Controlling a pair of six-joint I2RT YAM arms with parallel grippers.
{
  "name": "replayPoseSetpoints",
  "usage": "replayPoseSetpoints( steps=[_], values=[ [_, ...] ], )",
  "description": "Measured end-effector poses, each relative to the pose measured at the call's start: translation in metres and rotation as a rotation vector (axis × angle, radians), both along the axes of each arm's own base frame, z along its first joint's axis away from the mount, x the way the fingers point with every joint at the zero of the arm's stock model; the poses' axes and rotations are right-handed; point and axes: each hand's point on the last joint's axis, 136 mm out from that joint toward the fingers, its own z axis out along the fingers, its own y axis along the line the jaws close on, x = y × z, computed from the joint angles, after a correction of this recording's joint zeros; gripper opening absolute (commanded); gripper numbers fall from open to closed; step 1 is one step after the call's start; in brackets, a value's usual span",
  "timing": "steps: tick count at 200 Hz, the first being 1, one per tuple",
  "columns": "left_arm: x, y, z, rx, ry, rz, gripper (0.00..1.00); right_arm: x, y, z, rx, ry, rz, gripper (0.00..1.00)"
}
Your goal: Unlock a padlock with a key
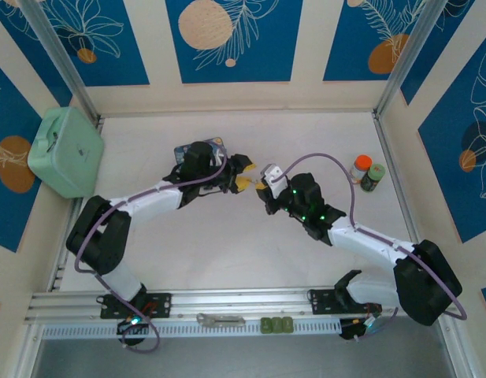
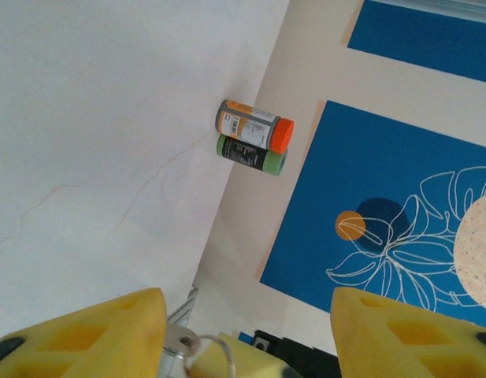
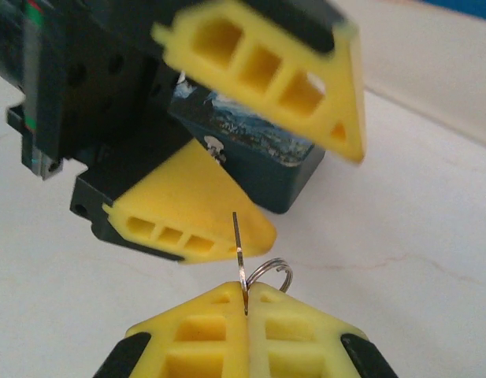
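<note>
The right tool [image 3: 244, 303] is clenching the key [image 3: 237, 240]. Its two yellow fingers are pressing together on the key's head, the thin blade is sticking straight out past their tips, and the small ring [image 3: 271, 272] is hanging out to one side of the pinch.

Just ahead of the blade tip, the left tool [image 1: 243, 172] is facing it nose to nose. It is released, with its yellow fingers spread wide. The blade is pointing at the nearer of those fingers [image 3: 187, 220]; whether it is touching that finger I cannot tell. From the left wrist, the key's head and ring are showing low down between the spread fingers, close to one of them.

Right behind the left tool, under its wrist, a blue painted tin [image 3: 262, 161] is lying on the bench [image 1: 227, 252].

The right arm [image 1: 369, 240] is rising from its base at the near right. It is bending its elbow out to the right and slanting its forearm inward and away, toward the middle of the bench. The left arm [image 1: 148, 201] is doing much the same on its side, with its elbow pushed out to the left and its forearm running across to the right, so the two tools are meeting near the centre.

Well off to the right of the right tool, an orange-capped bottle [image 1: 361, 165] and a green-capped bottle [image 1: 374, 177] are standing together by the wall. Far to the left of the left tool, a mint green box [image 1: 65, 150] is sitting at the bench's edge.
</note>
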Motion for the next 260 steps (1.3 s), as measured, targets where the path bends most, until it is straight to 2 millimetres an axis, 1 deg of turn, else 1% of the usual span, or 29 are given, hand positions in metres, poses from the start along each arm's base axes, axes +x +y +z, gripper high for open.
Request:
replayPoseSetpoints(
  steps=[9,25,41,67,87,132,148,160,168,175,199,209,224,243,260],
  values=[
    [0.0,0.0,-0.001,-0.006,0.012,0.006,0.45,-0.001,0.003,0.003,-0.015,-0.032,0.009,0.0],
    [0.0,0.0,0.0,-0.014,0.014,0.01,0.43,-0.003,0.008,0.005,-0.041,-0.074,0.026,0.0],
    [0.001,0.0,0.001,-0.02,0.013,0.014,0.32,-0.004,0.013,0.005,-0.064,-0.104,0.037,0.0],
    [0.001,0.0,0.0,-0.019,0.016,0.017,0.11,-0.002,0.015,0.006,-0.105,-0.158,0.033,0.0],
    [0.002,0.0,-0.004,-0.014,0.024,0.021,0.0,0.002,0.014,0.008,-0.129,-0.193,0.019,0.0],
    [0.003,0.0,-0.006,-0.011,0.019,0.02,0.0,0.003,0.013,0.007,-0.158,-0.214,0.014,0.0],
    [0.002,-0.001,-0.007,0.004,0.002,0.008,0.0,0.002,0.011,0.005,-0.149,-0.19,0.01,0.22],
    [0.002,-0.002,-0.006,0.033,-0.035,-0.012,0.0,0.0,0.005,0.005,-0.112,-0.133,0.009,0.37],
    [0.004,-0.002,-0.003,0.055,-0.07,-0.023,0.0,-0.001,-0.001,0.008,-0.07,-0.091,0.008,0.43],
    [0.006,-0.002,0.001,0.075,-0.112,-0.033,0.0,-0.001,-0.009,0.013,-0.015,-0.049,-0.004,0.46],
    [0.016,-0.003,0.019,0.145,-0.27,-0.06,0.0,0.007,-0.043,0.042,0.22,0.074,-0.076,0.48],
    [0.019,-0.003,0.027,0.169,-0.333,-0.073,0.0,0.009,-0.051,0.049,0.299,0.119,-0.093,0.49],
    [0.02,-0.003,0.034,0.199,-0.424,-0.097,0.0,0.006,-0.051,0.053,0.404,0.207,-0.091,0.5],
    [0.017,-0.005,0.042,0.233,-0.538,-0.127,0.0,0.005,-0.047,0.046,0.524,0.354,-0.089,0.52],
    [0.012,-0.005,0.05,0.263,-0.654,-0.144,0.0,0.011,-0.042,0.037,0.627,0.493,-0.089,0.52]
  ],
)
